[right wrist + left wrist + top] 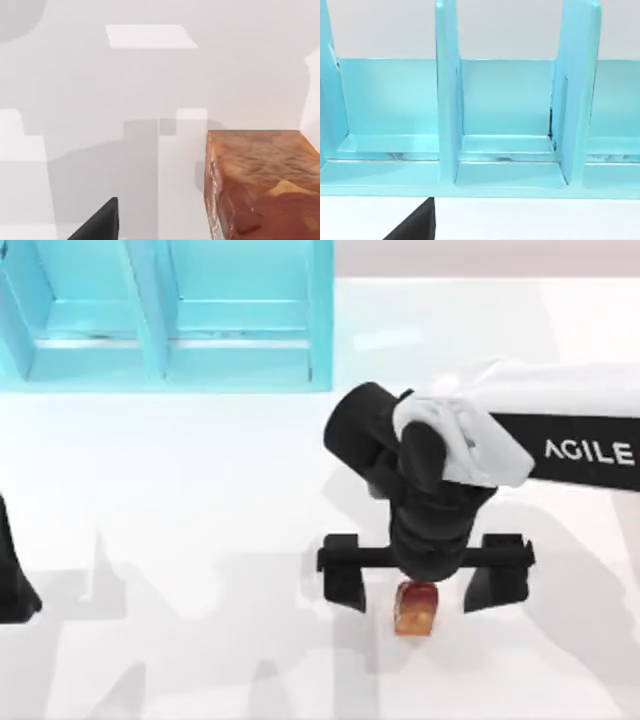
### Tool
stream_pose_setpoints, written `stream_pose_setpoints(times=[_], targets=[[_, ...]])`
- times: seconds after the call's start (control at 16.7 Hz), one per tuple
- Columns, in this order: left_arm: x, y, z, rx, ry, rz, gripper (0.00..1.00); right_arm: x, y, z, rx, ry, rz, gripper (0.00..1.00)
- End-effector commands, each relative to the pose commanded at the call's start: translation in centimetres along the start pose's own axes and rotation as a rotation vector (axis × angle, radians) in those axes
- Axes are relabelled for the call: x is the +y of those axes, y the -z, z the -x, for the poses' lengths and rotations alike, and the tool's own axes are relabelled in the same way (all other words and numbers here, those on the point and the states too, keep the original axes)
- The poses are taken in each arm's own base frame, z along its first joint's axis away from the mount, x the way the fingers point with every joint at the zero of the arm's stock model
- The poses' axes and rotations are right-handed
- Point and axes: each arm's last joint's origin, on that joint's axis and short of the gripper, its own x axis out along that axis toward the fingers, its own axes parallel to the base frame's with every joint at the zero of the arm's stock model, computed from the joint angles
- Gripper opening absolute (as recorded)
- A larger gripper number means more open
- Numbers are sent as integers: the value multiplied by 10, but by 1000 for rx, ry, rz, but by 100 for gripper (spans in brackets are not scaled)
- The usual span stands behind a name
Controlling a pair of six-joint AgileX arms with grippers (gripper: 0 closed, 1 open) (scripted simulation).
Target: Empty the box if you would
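Near the front of the bench (180, 500), right of centre, the right end effector (427, 590) hangs w/ fingers spread wide, straddling a small reddish-brown block (416, 608) that sits on the white surface, touching neither finger as far as I can tell. The turquoise box (165, 320) stands well apart at the back left; compartments in sight look bare, so I'd judge the job nearly done.

Risks: if the arm swings off low, a finger could clip the block & skid it. If it re-closes off-centre, the block may twist.

Right wrist view gives the block (260, 185) close up, glossy & square-edged, which the top view half hides under the wrist. Left wrist view looks into the box (500, 165), dividers & floors bare. Left arm (12, 580) is parked at the left edge; can't tell its end effector state.
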Motion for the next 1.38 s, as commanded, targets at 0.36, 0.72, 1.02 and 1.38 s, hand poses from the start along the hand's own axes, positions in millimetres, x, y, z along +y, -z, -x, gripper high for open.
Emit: stream_pose_setpoints(times=[0.36, 0.72, 1.02, 1.38], targets=[[0, 0, 0, 0, 0, 0, 100, -1, 0, 54, 0, -1, -1, 100], [0, 0, 0, 0, 0, 0, 100, -1, 1, 62, 4, 2, 0, 100], [0, 0, 0, 0, 0, 0, 100, -24, -27, 70, -10, -7, 9, 100], [0, 0, 0, 0, 0, 0, 100, -145, -106, 95, -50, -9, 3, 100]])
